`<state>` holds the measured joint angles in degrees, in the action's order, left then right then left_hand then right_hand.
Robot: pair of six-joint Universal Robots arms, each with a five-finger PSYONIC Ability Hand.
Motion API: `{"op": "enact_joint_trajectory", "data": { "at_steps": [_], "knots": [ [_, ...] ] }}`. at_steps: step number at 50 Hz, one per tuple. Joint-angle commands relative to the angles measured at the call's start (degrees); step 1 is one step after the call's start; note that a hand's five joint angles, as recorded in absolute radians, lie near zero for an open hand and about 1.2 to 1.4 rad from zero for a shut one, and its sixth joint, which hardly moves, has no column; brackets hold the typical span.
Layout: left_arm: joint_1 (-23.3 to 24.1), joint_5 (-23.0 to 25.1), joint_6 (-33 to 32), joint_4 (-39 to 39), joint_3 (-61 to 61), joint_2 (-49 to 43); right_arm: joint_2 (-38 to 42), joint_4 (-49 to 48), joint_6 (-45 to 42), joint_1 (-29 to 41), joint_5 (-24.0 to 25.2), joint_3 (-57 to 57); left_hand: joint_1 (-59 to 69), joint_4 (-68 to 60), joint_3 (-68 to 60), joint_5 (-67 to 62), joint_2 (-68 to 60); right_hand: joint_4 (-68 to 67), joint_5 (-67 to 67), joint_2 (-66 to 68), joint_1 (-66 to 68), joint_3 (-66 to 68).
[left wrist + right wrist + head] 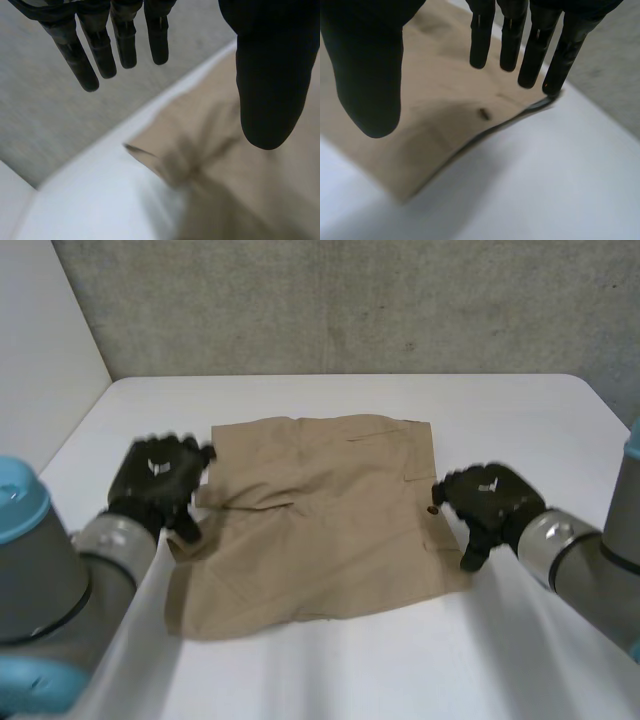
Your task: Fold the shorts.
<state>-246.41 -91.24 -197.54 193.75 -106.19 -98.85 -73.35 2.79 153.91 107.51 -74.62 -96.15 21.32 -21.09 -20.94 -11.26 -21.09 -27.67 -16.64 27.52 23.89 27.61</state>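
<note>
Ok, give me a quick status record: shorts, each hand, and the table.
shorts: tan shorts, spread on the table, creased near their left edge
left hand: left hand open, fingers straight, over the shorts' left edge, holding nothing
right hand: right hand open, fingers straight, at the shorts' right edge
detail: small dark button beside the right hand's fingertips; the edge there appears slightly lifted
table: white table
</note>
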Motion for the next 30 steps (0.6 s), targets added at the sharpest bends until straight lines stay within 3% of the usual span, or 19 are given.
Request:
{"op": "enact_joint_trajectory", "data": {
  "at_steps": [1,16,30],
  "knots": [
    [-0.13,4.75,6.19,-10.83,-6.12,5.24,-0.22,-2.17,0.08,-2.04,7.20,-7.38,6.38,-6.61,-6.77,-6.45,-6.62,-7.31,-8.34,7.46,11.09,7.37],
    [-0.04,4.66,6.20,-11.55,-13.51,5.60,5.49,-14.39,-0.27,-1.61,7.30,-9.58,9.41,-9.64,-9.80,-9.48,-9.65,-8.99,-10.02,9.14,12.77,9.05],
    [-0.12,4.14,3.21,-5.40,-15.80,4.63,8.75,-15.71,-3.79,-1.52,4.57,-7.56,9.41,-9.64,-9.80,-9.48,-9.65,-16.39,-17.42,16.54,20.17,16.45]
  ]
}}
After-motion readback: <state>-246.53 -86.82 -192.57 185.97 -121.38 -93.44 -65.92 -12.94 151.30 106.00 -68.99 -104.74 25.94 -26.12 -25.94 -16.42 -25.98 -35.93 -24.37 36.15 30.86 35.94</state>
